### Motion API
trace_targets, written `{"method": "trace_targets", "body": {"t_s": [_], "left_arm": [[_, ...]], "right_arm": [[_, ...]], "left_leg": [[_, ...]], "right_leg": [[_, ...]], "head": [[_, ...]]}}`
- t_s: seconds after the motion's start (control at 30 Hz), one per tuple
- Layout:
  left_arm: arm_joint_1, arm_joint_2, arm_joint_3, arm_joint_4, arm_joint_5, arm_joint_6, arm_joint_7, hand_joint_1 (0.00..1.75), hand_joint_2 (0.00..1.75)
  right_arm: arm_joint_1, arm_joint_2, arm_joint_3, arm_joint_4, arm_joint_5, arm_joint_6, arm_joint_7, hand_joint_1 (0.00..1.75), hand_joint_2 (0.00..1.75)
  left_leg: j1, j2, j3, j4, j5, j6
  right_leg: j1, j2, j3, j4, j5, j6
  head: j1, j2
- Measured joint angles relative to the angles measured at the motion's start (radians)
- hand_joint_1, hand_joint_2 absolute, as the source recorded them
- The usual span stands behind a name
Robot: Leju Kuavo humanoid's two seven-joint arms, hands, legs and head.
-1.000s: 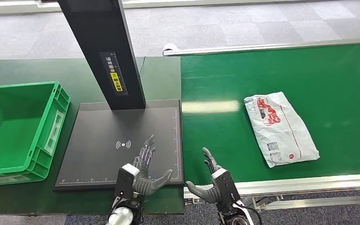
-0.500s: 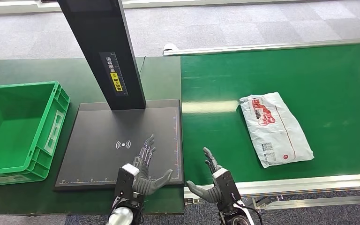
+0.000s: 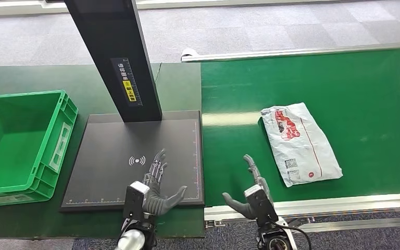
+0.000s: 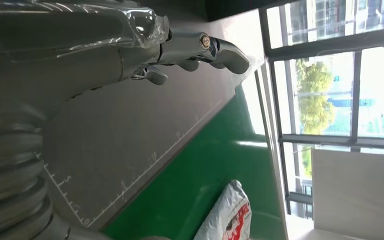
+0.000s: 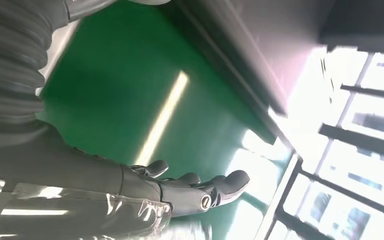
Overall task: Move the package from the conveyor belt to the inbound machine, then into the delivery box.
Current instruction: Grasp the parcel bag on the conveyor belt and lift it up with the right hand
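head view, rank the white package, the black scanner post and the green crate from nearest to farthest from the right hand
From the right hand, at the belt's near edge:
1. White package, on the belt just ahead and to its right.
2. Black scanner post, ahead and to the left, rising from the dark platform.
3. Green crate, far left, beyond the platform.

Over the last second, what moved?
The package rode the conveyor belt toward the inbound machine. The right hand shifted right and forward toward it, open; the left hand barely moved, open over the machine. Green box unchanged.
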Motion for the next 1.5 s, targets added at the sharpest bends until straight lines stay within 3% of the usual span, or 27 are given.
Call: {"method": "trace_targets", "body": {"t_s": [0.33,0.4,0.47,0.53,0.67,0.8,1.13,1.5], "left_arm": [[0.003,0.003,0.014,-0.009,-0.002,0.004,0.000,0.00,1.75],[0.008,0.004,0.028,-0.020,-0.009,0.005,0.002,0.00,1.75],[0.025,0.011,0.053,-0.043,-0.018,0.014,0.003,0.00,1.75],[0.047,0.020,0.073,-0.064,-0.020,0.024,0.000,0.00,1.75],[0.057,0.027,0.081,-0.073,-0.020,0.025,-0.003,0.00,1.75],[0.056,0.028,0.082,-0.073,-0.020,0.021,-0.003,0.00,1.75],[0.013,0.025,0.074,-0.043,0.002,0.006,-0.005,0.00,1.75],[-0.019,0.020,0.062,0.008,0.027,0.002,-0.006,0.00,1.75]], "right_arm": [[-0.001,-0.011,-0.025,-0.041,0.047,-0.009,0.016,0.00,1.75],[-0.003,-0.030,-0.055,-0.070,0.131,-0.032,0.049,0.00,1.75],[-0.007,-0.072,-0.113,-0.089,0.316,-0.099,0.108,0.00,1.75],[-0.041,-0.114,-0.160,-0.024,0.457,-0.156,0.144,0.00,1.75],[-0.098,-0.140,-0.183,0.077,0.498,-0.168,0.152,0.00,1.75],[-0.152,-0.145,-0.183,0.169,0.525,-0.164,0.151,0.00,1.75],[-0.424,-0.144,-0.143,0.614,0.656,-0.195,0.159,0.00,1.75],[-0.526,-0.135,-0.125,0.827,0.696,-0.216,0.275,0.02,1.75]], "left_leg": [[0.000,0.000,0.000,0.000,0.000,0.000],[0.000,0.000,0.000,0.000,0.000,0.000],[0.000,0.000,0.000,0.000,0.000,0.000],[0.000,0.000,-0.001,0.000,0.000,0.000],[0.000,0.000,0.000,0.000,0.000,0.000],[0.000,0.000,-0.001,0.000,0.000,0.000],[0.000,0.000,-0.001,0.000,0.001,0.001],[0.000,-0.001,-0.001,0.001,0.001,0.001]], "right_leg": [[0.000,0.000,0.000,0.000,0.000,0.000],[0.000,0.000,0.000,0.000,0.000,0.000],[0.000,0.000,0.000,0.000,0.000,0.000],[0.000,0.000,0.000,0.000,0.000,0.000],[0.000,0.000,0.000,0.000,0.000,0.000],[0.000,0.000,-0.001,0.000,0.000,0.000],[0.000,0.000,-0.001,0.000,0.001,0.001],[0.000,-0.001,-0.001,0.000,0.001,0.001]], "head": [[0.000,0.000],[0.000,0.000],[0.000,0.000],[0.000,0.000],[0.000,0.000],[0.000,0.000],[0.000,0.000],[0.000,0.000]]}}
